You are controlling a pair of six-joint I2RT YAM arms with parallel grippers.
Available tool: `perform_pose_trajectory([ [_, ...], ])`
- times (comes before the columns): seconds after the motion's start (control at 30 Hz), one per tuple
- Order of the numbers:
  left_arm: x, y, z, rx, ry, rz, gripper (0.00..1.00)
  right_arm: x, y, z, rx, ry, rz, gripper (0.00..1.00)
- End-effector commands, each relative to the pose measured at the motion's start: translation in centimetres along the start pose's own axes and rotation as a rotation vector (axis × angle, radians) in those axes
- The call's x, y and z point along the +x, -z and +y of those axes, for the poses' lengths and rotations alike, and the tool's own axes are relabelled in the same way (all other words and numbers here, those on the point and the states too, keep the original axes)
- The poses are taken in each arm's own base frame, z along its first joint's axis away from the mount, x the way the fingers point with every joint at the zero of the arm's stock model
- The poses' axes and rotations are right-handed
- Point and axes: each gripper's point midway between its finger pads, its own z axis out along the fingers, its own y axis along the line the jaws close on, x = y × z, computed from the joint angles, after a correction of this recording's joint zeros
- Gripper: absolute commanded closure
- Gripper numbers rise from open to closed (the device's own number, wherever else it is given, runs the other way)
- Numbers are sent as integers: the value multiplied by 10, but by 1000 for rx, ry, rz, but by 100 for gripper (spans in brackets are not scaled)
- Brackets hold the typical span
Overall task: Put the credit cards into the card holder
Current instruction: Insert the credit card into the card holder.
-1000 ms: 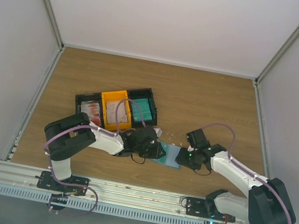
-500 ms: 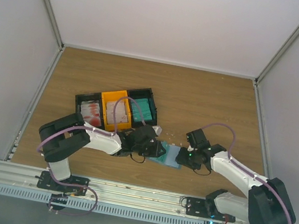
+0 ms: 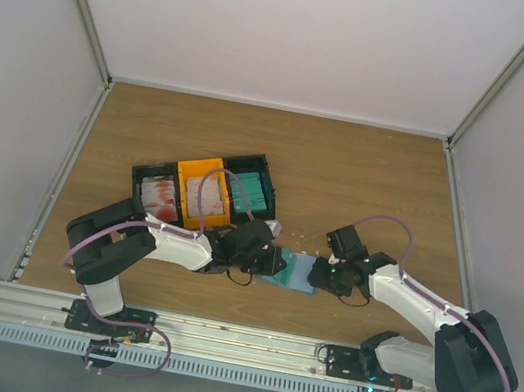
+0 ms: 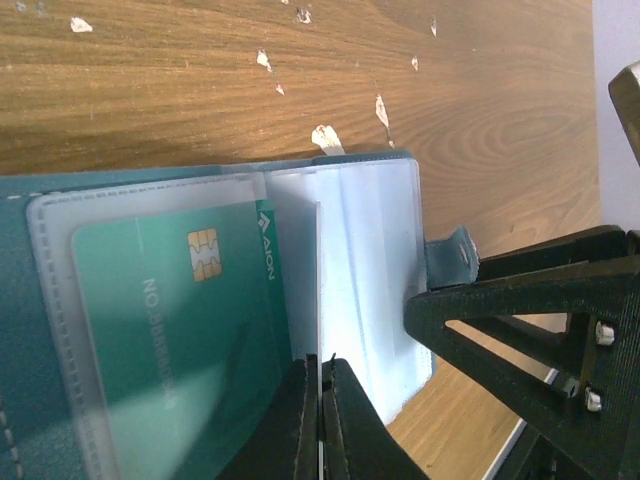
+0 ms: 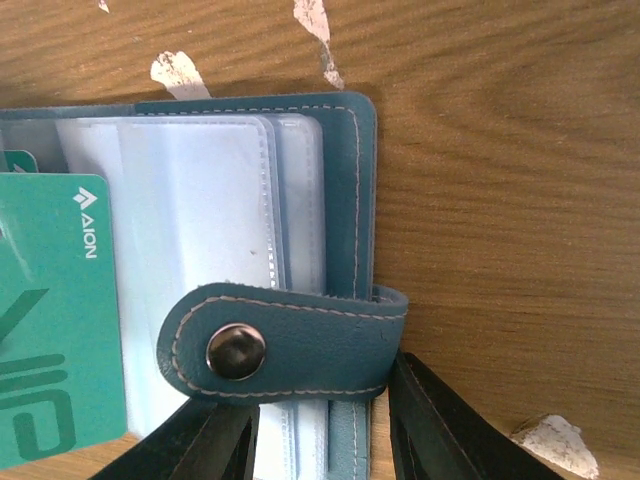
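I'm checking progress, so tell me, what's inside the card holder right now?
One teal card sits in a clear sleeve of the open card holder. The neighbouring sleeves look empty. Whatever lies in the pages stacked underneath is covered.

1. A brown wooden table (image 3: 367, 174).
2. A black and orange bin (image 3: 201, 163) sits on it.
3. Tiny white scraps (image 4: 325, 137) lie on the wood.
4. A grey metal rail (image 3: 238, 334) runs along the near edge.

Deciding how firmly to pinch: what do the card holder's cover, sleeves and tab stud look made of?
The card holder cover: matte teal leather or leatherette, going by the stitched edges. The sleeves: soft clear plastic, glossy, with seamed borders. The stud: shiny metal, probably.
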Motion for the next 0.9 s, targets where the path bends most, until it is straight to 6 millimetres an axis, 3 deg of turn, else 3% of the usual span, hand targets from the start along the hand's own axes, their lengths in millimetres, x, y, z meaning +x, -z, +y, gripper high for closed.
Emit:
perform_pose_trajectory([
  [0.0, -4, 5, -7, 19, -25, -36, 100, 9, -10, -16, 54, -19, 25, 64],
  [0.4, -4, -3, -16, 91, 59, -51, 100, 19, -16, -13, 4, -38, 54, 74],
  [0.7, -2, -7, -2, 18, 109, -99, 100, 24, -18, -13, -12, -51, 64, 75],
  [0.87, -11, -3, -2, 20, 113, -170, 100, 25, -18, -13, -12, -52, 66, 75],
])
